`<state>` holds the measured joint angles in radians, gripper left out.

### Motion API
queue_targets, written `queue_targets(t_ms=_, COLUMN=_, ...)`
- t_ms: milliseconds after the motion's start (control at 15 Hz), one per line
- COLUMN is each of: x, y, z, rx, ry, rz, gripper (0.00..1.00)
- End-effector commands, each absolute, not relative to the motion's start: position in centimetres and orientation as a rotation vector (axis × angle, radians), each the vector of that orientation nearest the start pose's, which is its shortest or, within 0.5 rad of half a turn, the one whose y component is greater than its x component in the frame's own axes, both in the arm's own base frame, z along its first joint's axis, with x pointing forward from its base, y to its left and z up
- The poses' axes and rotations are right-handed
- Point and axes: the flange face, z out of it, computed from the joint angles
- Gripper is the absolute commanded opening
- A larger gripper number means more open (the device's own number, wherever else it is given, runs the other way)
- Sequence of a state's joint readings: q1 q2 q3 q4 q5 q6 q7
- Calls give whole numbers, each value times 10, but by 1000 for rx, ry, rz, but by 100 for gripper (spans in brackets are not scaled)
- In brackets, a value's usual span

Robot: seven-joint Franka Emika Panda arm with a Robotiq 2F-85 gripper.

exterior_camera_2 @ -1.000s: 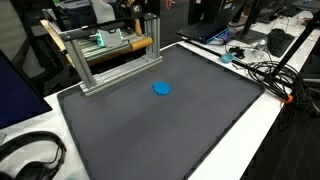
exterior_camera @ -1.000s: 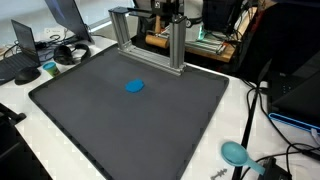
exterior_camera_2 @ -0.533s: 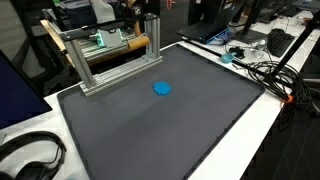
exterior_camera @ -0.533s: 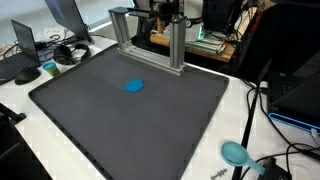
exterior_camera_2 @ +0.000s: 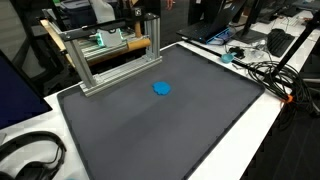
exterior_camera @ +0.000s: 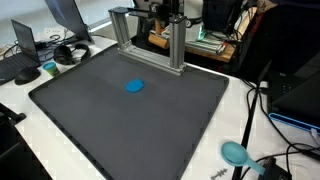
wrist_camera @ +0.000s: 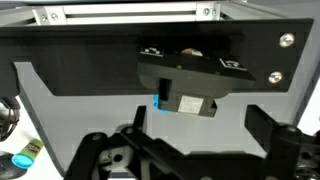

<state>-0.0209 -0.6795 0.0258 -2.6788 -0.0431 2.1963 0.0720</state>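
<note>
Your jaws stand wide apart in the wrist view, with their dark linkages at the lower left and lower right of the frame and nothing held between them. Just beyond them that view shows a black panel, with the pale bar of the metal frame (wrist_camera: 130, 14) running along the top. In the second exterior view the jaws are hard to pick out among the clutter behind that frame (exterior_camera: 178, 45) (exterior_camera_2: 110, 45).

The blue disc (exterior_camera: 134, 86) (exterior_camera_2: 161, 88) lies flat on the dark mat (exterior_camera: 120, 125) (exterior_camera_2: 160, 135), somewhat toward the frame's side and well apart from your jaws. The mat covers most of the white table (exterior_camera: 238, 112) (exterior_camera_2: 272, 122). Headphones (exterior_camera: 68, 52) (exterior_camera_2: 35, 158) rest on the table off the mat, and a teal round thing (exterior_camera: 235, 152) lies near a mat corner.
</note>
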Motion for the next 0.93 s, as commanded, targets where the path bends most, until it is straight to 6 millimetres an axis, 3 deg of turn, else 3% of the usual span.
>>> queue_targets(t_ms=0, x=366, y=-3, z=480, rx=-3197, ry=118, rz=-343, gripper=100)
queue_targets(t_ms=400, x=398, y=-9, z=519, rx=-3170, ry=122, rz=-282, gripper=100)
queue_targets(t_ms=667, x=438, y=-2, z=539, rx=-3173, ry=109, rz=-185, gripper=100)
queue_targets(t_ms=867, x=473, y=3, z=540, rx=-3164, ry=82, rz=-112, gripper=100)
